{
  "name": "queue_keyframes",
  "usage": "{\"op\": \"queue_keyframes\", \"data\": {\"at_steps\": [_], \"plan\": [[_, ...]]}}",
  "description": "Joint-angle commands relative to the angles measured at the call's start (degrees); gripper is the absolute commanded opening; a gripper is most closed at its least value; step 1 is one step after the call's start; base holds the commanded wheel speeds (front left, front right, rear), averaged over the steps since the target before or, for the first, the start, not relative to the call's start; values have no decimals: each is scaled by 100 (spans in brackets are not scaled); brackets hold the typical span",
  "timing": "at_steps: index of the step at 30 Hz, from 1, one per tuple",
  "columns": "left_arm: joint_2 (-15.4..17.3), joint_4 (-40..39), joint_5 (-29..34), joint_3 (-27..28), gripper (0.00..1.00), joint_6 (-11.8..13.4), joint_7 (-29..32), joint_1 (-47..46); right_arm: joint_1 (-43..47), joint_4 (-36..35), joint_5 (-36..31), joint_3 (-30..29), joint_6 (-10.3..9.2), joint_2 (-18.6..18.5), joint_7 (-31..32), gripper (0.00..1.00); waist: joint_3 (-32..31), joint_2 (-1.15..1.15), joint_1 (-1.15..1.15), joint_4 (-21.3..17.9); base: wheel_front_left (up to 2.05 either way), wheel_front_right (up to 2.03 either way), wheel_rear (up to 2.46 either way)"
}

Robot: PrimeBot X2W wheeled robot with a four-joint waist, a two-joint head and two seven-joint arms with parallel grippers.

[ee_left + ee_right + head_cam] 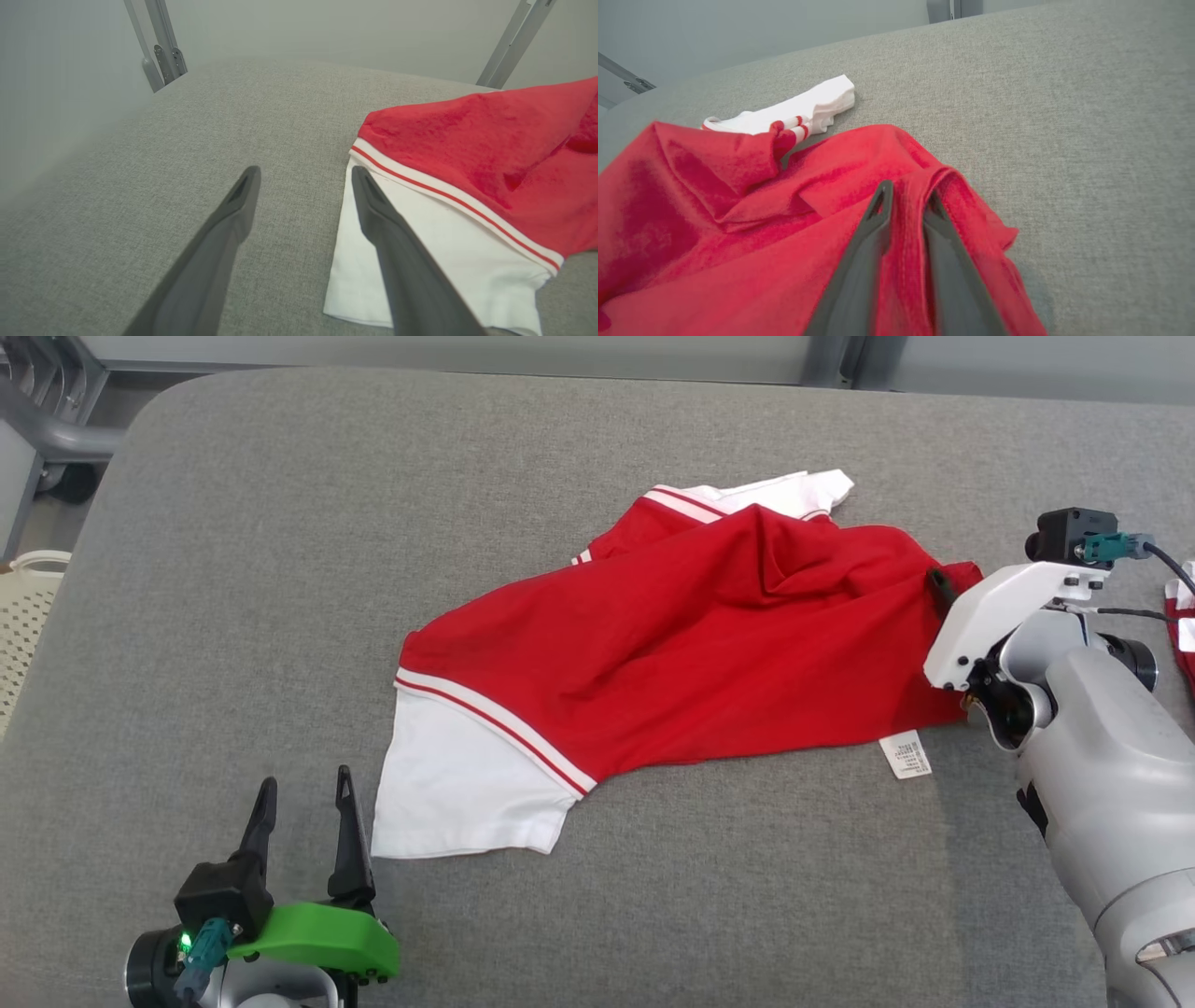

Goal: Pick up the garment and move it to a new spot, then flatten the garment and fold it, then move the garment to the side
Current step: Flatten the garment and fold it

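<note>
A wide surface covered in grey woven fabric (280, 569), with rounded corners, takes most of the scene. Behind it is a plain pale grey wall (327, 28) with slanted metal struts (161, 51). At the far left, a cream perforated basket (23, 616) stands beside the surface. The light is soft and even.

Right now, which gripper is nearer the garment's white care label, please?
Right. The right gripper grips the garment close by the care label; the left gripper is open beyond the white sleeve.
</note>
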Motion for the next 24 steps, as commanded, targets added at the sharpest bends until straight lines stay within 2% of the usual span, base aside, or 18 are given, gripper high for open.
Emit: {"op": "queue_keyframes", "data": {"at_steps": [1,6,11,18,24], "plan": [[2,15,51,41,100,8,-28,-45,-130,135,-4,3,-1,-12,-209,100,6,0,0,-4,0,0,0],[-13,-36,116,59,100,-15,-29,19,-98,87,95,159,-1,-125,-544,100,-76,0,0,-164,0,0,0],[-40,-90,211,25,100,-37,-24,136,325,-271,449,292,-2,-372,-1035,100,-236,0,0,-432,0,0,0],[-129,-116,284,-158,100,-71,-24,292,1527,-1034,1152,309,-1,-642,-1540,100,-411,0,0,-773,0,0,0],[-170,-71,335,-312,100,-101,-24,356,2608,-1892,1480,546,-1,-715,-1615,100,-430,0,0,-917,0,0,0]]}}
